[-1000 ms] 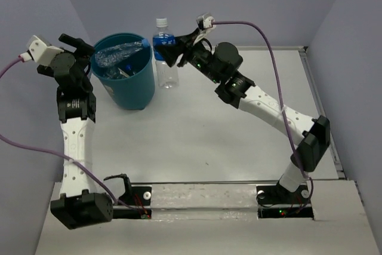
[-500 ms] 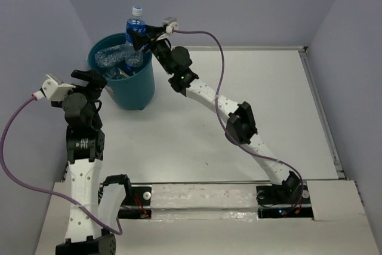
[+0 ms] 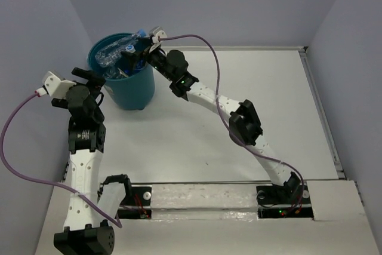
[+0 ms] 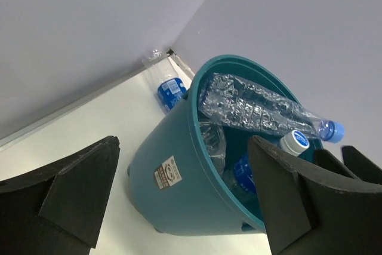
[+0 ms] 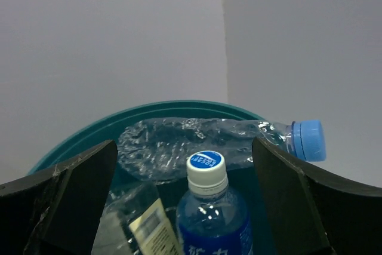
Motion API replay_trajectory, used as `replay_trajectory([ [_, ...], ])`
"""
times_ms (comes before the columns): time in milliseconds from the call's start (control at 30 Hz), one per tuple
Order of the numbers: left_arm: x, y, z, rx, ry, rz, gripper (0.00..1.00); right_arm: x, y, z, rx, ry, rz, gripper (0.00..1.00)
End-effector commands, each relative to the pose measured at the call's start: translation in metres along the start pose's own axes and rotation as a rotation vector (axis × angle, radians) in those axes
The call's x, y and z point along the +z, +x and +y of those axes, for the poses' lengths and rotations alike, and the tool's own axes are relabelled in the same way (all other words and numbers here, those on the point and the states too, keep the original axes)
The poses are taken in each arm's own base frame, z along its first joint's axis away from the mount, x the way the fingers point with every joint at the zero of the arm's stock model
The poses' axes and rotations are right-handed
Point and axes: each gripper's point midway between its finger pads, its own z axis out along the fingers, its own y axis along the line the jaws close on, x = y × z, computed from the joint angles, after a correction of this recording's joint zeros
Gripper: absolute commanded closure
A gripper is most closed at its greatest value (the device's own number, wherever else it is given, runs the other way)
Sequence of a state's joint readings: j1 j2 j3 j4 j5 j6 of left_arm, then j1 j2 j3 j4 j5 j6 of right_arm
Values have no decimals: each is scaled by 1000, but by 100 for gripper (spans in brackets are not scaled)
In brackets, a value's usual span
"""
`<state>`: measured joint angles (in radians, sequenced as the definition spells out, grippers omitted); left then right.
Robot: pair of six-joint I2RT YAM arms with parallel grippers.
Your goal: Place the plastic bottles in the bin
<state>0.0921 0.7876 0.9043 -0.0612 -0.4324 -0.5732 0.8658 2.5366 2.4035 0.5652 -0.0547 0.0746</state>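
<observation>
The bin (image 3: 134,91) holds crushed clear bottles (image 5: 155,147) and an upright blue-labelled bottle (image 5: 210,222), which the right pincer (image 5: 184,143), now spread wide and empty like the left pincer (image 4: 184,144), gripped above it before.

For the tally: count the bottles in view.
4. Crushed bottle across the bin mouth; white-capped bottle upright inside; clear bottle deeper inside; fourth bottle on the table outside the bin. More may be hidden below.
</observation>
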Motion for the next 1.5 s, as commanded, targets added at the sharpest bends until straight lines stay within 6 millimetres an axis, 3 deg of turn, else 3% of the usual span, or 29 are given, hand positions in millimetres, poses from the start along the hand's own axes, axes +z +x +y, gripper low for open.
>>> replay_trajectory([
  [0,3,-38,-2,-32,-24,-115,2,-9,-129,41,-11,-130,-100,0],
  [33,9,-39,1,-30,-47,-107,2,-14,-122,41,1,-131,-69,0],
  [133,23,-38,-2,-16,-67,-85,2,-22,-146,35,5,-76,-38,0],
  [233,40,-38,-8,7,-74,-45,2,-31,-144,20,-34,7,37,0],
  [267,46,-39,-6,-3,-77,-29,2,-36,-127,10,-43,55,87,0],
  [300,51,-37,-7,2,-85,-19,3,-38,-127,10,-51,56,104,0],
  [333,56,-39,-4,-20,-81,-10,3,-46,-108,-4,-60,131,157,0],
  [467,96,-25,-1,-63,-42,79,9,-59,-56,-15,-54,179,307,0],
  [567,114,-18,-7,-46,-19,117,11,-51,-46,-21,-58,208,339,0],
  [600,115,-18,-16,-48,27,124,12,-53,-16,-33,-66,237,391,0],
  [633,118,-15,-20,-41,45,135,12,-46,-26,-39,-62,253,376,0],
  [667,120,-14,-22,-39,51,142,12,-44,-18,-41,-61,257,389,0],
  [700,121,-11,-23,-38,57,154,12,-46,9,-47,-66,278,427,0],
  [800,128,6,-20,-21,56,200,13,-43,18,-59,-74,315,427,3],
  [867,133,23,-14,-5,42,235,13,-46,30,-63,-70,334,439,12],
  [933,133,42,-19,-1,70,286,13,-47,31,-63,-59,340,432,30],
  [1033,135,65,-15,9,70,344,13,-47,33,-59,-30,325,424,42],
  [1067,135,68,-15,11,69,351,13,-45,24,-57,-21,325,405,51],
  [1133,138,69,-16,13,77,341,13,-43,8,-55,-20,315,377,53],
  [1167,138,69,-16,14,76,339,13,-44,12,-55,-20,313,384,60],
  [1200,137,70,-17,11,82,339,13,-40,-9,-54,-22,312,336,67],
  [1267,136,77,-20,6,92,359,14,-41,-20,-55,-35,320,324,84],
  [1333,133,84,-27,13,115,375,14,-44,-41,-59,-58,351,302,94],
  [1467,128,80,-40,28,160,377,11,-61,-53,-76,-172,422,320,96],
])
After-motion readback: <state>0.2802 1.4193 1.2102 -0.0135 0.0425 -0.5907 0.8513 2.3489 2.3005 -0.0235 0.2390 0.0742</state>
